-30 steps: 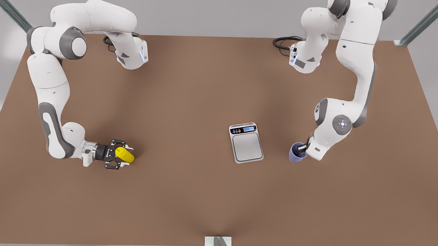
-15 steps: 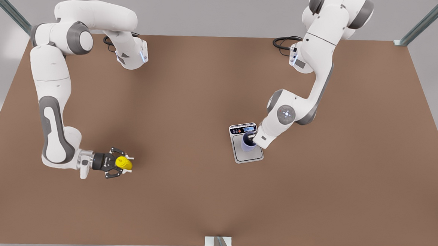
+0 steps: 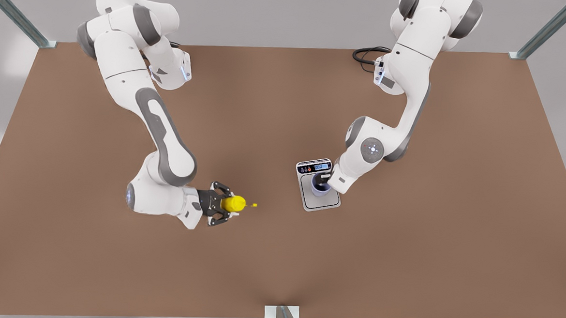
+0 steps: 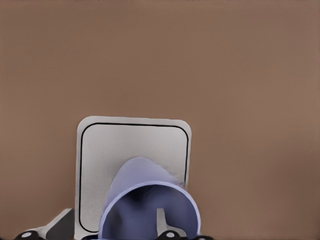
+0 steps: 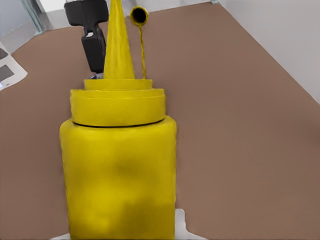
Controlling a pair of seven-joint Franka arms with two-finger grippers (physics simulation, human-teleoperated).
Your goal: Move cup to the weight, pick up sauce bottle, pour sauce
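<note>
The lavender-blue cup (image 3: 319, 187) stands on the plate of the silver-grey weight (image 3: 330, 201), right of centre in the front view. My left gripper (image 3: 325, 181) is over the cup's rim. In the left wrist view one finger (image 4: 160, 220) is inside the cup (image 4: 150, 200) and the other (image 4: 61, 225) is outside, apart from its wall, so the gripper (image 4: 110, 225) is open above the weight (image 4: 135, 145). My right gripper (image 3: 229, 204) is shut on the yellow sauce bottle (image 3: 233, 204), held level above the table with its nozzle toward the weight. The sauce bottle (image 5: 120, 170) is close in the right wrist view.
The brown table (image 3: 286, 106) runs wide around both arms. A black cable (image 3: 366, 53) lies by the base of the arm on the front view's right. A small bracket (image 3: 282, 312) sits at the near edge. The left gripper (image 5: 92, 30) appears beyond the nozzle.
My left gripper carried the cup from the table onto the weight's plate. My right gripper moved the sauce bottle toward the weight and turned its nozzle that way.
</note>
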